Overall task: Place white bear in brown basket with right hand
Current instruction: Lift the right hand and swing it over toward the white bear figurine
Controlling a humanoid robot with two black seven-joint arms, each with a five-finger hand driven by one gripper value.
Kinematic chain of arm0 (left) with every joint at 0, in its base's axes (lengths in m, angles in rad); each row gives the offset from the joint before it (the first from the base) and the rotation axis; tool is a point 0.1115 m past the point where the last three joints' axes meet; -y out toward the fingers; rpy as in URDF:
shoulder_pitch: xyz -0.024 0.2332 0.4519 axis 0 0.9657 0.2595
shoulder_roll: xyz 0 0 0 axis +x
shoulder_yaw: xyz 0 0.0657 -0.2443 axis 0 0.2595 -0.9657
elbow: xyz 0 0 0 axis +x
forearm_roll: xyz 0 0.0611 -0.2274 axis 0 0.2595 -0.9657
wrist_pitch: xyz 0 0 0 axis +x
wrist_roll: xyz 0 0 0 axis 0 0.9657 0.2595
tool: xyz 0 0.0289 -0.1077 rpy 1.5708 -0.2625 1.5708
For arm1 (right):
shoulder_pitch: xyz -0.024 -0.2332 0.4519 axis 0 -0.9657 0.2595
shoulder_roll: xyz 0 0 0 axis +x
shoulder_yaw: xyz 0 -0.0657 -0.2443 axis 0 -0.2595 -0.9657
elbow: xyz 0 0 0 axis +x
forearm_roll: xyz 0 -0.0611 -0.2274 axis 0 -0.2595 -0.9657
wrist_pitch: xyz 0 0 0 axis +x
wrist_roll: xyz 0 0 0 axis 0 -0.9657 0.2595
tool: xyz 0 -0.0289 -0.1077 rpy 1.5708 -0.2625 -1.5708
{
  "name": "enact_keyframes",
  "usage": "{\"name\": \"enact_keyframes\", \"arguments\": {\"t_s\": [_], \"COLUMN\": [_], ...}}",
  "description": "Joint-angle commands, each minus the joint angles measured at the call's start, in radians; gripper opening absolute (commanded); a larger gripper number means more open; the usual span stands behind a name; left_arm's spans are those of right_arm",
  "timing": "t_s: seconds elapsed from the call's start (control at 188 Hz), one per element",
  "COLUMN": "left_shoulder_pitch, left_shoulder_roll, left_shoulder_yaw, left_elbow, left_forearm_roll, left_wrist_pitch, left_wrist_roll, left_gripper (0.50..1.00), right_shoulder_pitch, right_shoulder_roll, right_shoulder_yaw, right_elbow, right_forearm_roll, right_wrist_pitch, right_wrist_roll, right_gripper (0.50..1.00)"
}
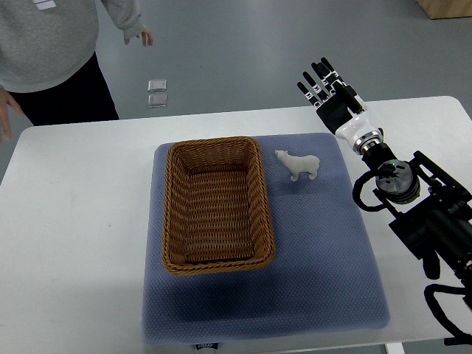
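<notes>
Top view: bear beside basket, robot hand open

Top view, read left to right with the basket as landmark. At the far left, beyond the worktop [74,221], a person [44,51] in a grey top and dark trousers stands well up and left of the basket; one of their hands [139,35] hangs over the grey floor, and the other shows only as a sliver at the picture's left edge. On the floor above the basket lie two small shiny squares [157,94], one just behind the other. A blue mat [310,280] covers the middle of the white worktop, and the basket [216,204], brown wicker and rectangular, sits on the mat's left half with nothing inside it. Just right of the basket's upper right corner stands the bear [298,164], white, upright on the mat, its head turned toward the basket, close to the rim but not touching it. Farther right and higher than the bear is the right robot hand [328,92], fingers stretched out straight and spread, holding nothing, clear of the bear. Its dark arm [420,214] runs down to the lower right corner, well right of the basket.
</notes>
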Motion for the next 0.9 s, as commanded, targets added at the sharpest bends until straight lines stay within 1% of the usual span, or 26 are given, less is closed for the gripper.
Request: {"name": "enact_keyframes", "arguments": {"t_s": [0.0, 0.244, 0.393, 0.467, 0.552, 0.626, 0.669, 0.764, 0.897], "left_shoulder_pitch": [-0.001, 0.000, -0.001, -0.001, -0.001, -0.001, -0.001, -0.003, -0.001], "left_shoulder_roll": [0.000, 0.000, 0.000, 0.000, 0.000, 0.000, 0.000, 0.000, 0.000], "left_shoulder_yaw": [0.000, 0.001, 0.003, 0.001, 0.001, 0.001, 0.001, 0.000, -0.002], "left_elbow": [0.000, 0.002, 0.006, 0.006, 0.006, 0.006, 0.006, 0.006, -0.002], "left_forearm_roll": [0.000, 0.000, 0.000, 0.000, -0.002, -0.002, -0.002, 0.000, 0.000], "left_wrist_pitch": [0.000, 0.000, 0.000, 0.000, 0.000, 0.000, 0.000, 0.000, 0.000], "left_wrist_roll": [0.000, 0.000, 0.000, -0.001, -0.001, -0.001, -0.001, -0.001, 0.000], "left_gripper": [1.000, 1.000, 1.000, 1.000, 1.000, 1.000, 1.000, 1.000, 1.000], "right_shoulder_pitch": [0.000, 0.003, 0.025, 0.035, 0.063, 0.089, 0.104, 0.163, 0.273], "right_shoulder_roll": [0.000, 0.000, -0.009, -0.021, -0.055, -0.081, -0.095, -0.152, -0.250], "right_shoulder_yaw": [0.000, -0.005, -0.052, -0.077, -0.080, -0.097, -0.117, -0.216, -0.390], "right_elbow": [0.000, 0.003, 0.005, 0.014, 0.044, 0.048, 0.049, 0.067, 0.083], "right_forearm_roll": [0.000, 0.000, -0.014, -0.035, -0.069, -0.094, -0.107, -0.172, -0.285], "right_wrist_pitch": [0.000, -0.002, 0.000, 0.012, 0.020, 0.035, 0.044, 0.044, 0.049], "right_wrist_roll": [-0.001, -0.002, -0.002, -0.004, -0.008, -0.013, -0.027, -0.067, -0.077], "right_gripper": [0.930, 0.928, 0.928, 0.928, 0.930, 0.928, 0.928, 0.928, 0.928]}}
